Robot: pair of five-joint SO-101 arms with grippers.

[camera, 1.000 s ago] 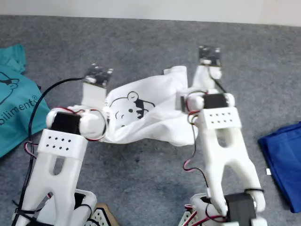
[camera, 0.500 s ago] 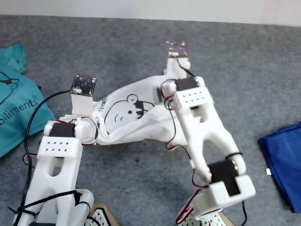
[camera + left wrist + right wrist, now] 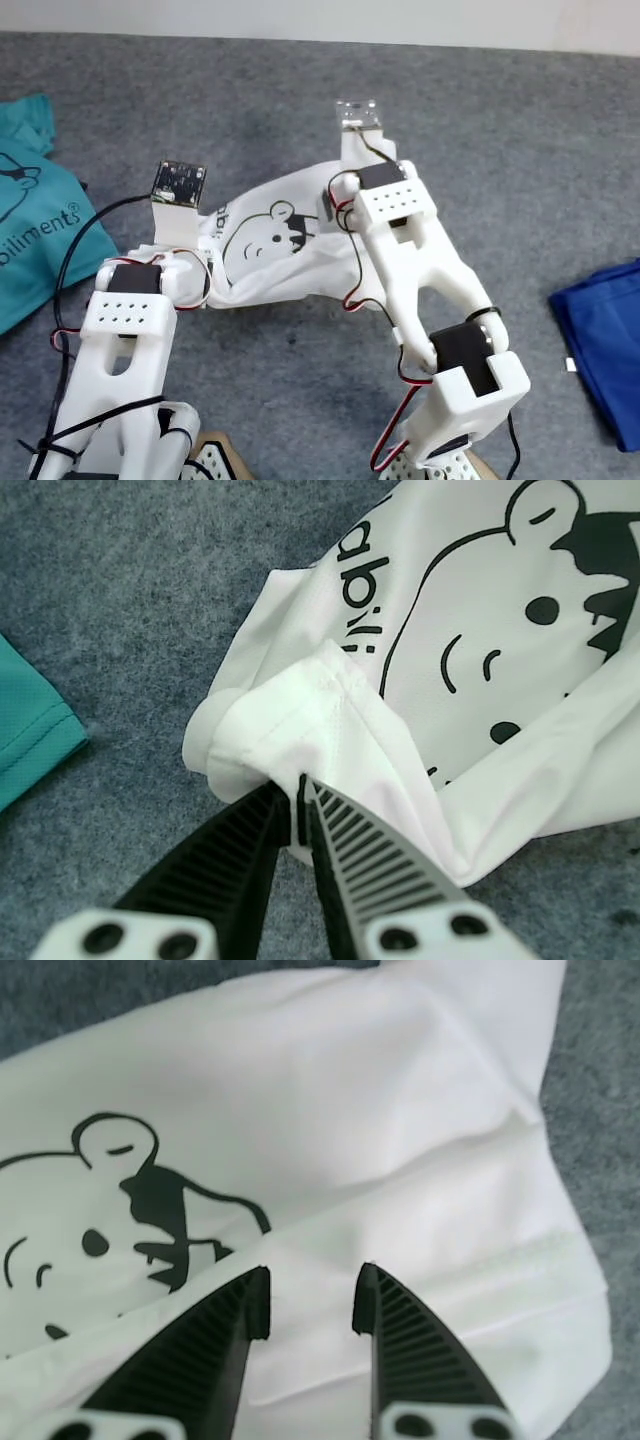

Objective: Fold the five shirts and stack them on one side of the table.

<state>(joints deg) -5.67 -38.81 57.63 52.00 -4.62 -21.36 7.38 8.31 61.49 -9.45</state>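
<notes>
1. Left gripper (image 3: 300, 792) pinches the white shirt's (image 3: 275, 255) bunched hem, mid-table.
2. Right gripper (image 3: 310, 1295) hangs parted, empty, over it.
3. Light, limp cloth probably sags; hems and corners offer the best hold.

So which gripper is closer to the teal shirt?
Left. The left gripper pinches the white shirt at its edge nearest the teal shirt; the right gripper is open over the white shirt's far side.

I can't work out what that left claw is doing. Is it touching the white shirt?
Touching. The left wrist view shows the left gripper shut on a bunched fold of the white shirt, with cloth pinched between its jaws.
</notes>
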